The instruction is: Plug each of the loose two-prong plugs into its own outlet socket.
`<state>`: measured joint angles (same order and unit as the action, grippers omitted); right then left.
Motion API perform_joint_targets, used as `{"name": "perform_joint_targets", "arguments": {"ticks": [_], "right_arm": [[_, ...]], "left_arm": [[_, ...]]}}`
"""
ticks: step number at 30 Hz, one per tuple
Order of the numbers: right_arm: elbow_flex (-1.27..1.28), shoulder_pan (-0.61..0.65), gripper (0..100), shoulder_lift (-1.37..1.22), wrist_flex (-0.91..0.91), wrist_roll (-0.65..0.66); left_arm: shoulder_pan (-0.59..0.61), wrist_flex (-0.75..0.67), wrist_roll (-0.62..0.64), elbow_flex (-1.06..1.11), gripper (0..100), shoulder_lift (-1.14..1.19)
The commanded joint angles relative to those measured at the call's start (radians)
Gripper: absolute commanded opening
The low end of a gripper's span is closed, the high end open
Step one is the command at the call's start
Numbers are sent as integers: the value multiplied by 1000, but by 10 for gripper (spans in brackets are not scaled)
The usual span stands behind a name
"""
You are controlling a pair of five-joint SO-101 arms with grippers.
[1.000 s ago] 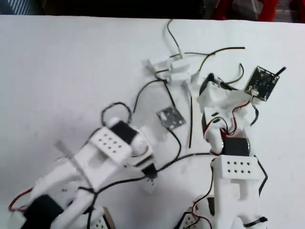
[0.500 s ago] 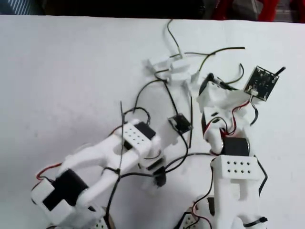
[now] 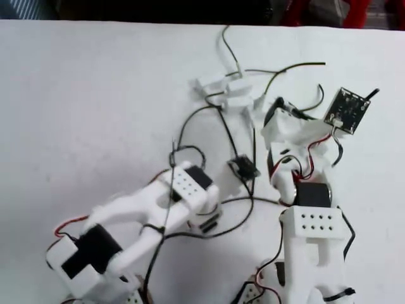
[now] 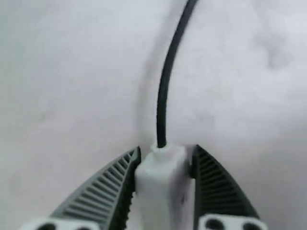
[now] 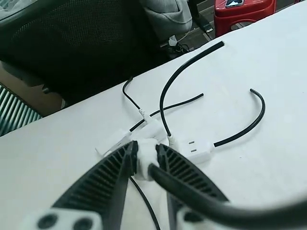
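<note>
Left gripper (image 4: 166, 152) swung toward outlet sockets (image 3: 228, 92), clamped on white plug (image 4: 165, 187). Right gripper (image 5: 145, 148) pinches white connector (image 5: 143, 166) (none looks mated yet).

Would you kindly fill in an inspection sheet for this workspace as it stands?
Surface: plain white table.
Job's things: white two-slot outlet socket lies flat beside the right end effector; white plastic plug body on a black cord.
Clutter: nothing seen.
Grippers: left end effector shut on the plug body; right end effector shut on a white connector piece.
Cables: loose black cables curve and cross on the table.
Surroundings: black mesh chair, red stool.
</note>
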<state>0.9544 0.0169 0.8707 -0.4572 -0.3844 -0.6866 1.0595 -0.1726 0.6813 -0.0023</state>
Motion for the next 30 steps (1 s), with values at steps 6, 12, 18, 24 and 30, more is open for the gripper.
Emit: {"name": "perform_joint_targets", "arguments": {"ticks": [6,12,18,24,30], "right_arm": [[-9,-10,18,25,19,-3],[-9,-10,18,25,19,-3],[-9,-10,18,25,19,-2],[-9,-10,18,25,19,0],[-9,-10,18,25,19,0]], "left_arm": [[22,3,-132,-34,23,-10],[234,5,-347,-132,23,-10],[383,9,-439,-307,23,-10],[443,-2,-436,-414,24,-4],[441,-175,-414,-284,61,-5]]}}
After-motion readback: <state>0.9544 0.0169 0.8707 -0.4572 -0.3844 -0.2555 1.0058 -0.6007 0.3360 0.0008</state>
